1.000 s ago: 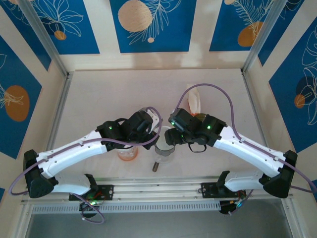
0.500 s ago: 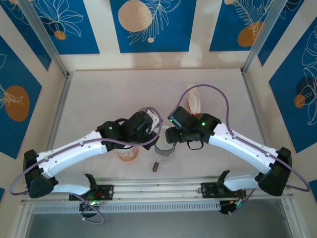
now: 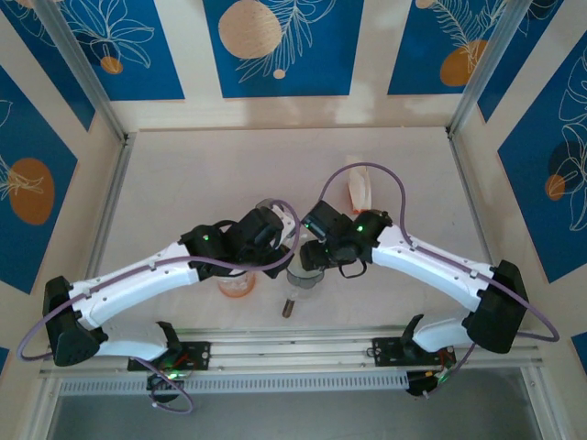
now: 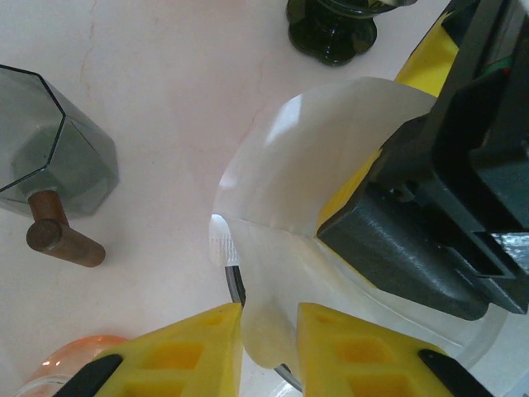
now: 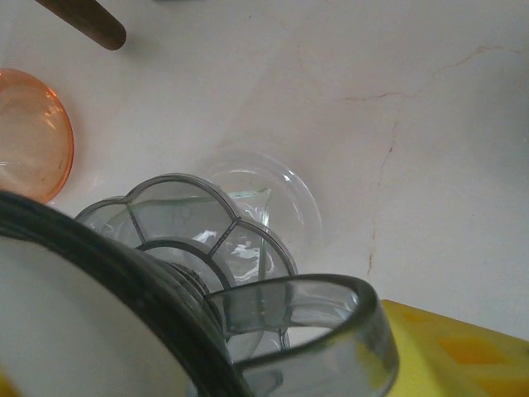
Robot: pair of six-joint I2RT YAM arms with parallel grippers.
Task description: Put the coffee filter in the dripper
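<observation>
Scene: two arms meet over a clear glass dripper (image 5: 190,223), just back from the middle of the bench's (image 3: 183,183) near edge
Task object: the white paper coffee filter (image 4: 306,182) stands open over the dripper's dark rim, riding high and not yet seated flat against the walls
Left gripper (image 4: 269,318): its yellow fingers are part open above the filter, not pinching the paper
Right gripper (image 3: 312,252): it reaches in from the opposite side with one yellow finger against the filter's inner wall; whether its jaws clamp anything cannot be told
Neighbours: a grey faceted cup (image 4: 50,161) with a wooden handle and an orange cup (image 3: 237,282) sit just beside, toward the near edge; the spare filters (image 3: 359,191) lie well apart, toward the bench's back
Step in hand: judged to be the seating stage, with the paper at the mouth being shaped into the cone
Next move: probably a gentle downward press, then a release that does not drag the paper back out
</observation>
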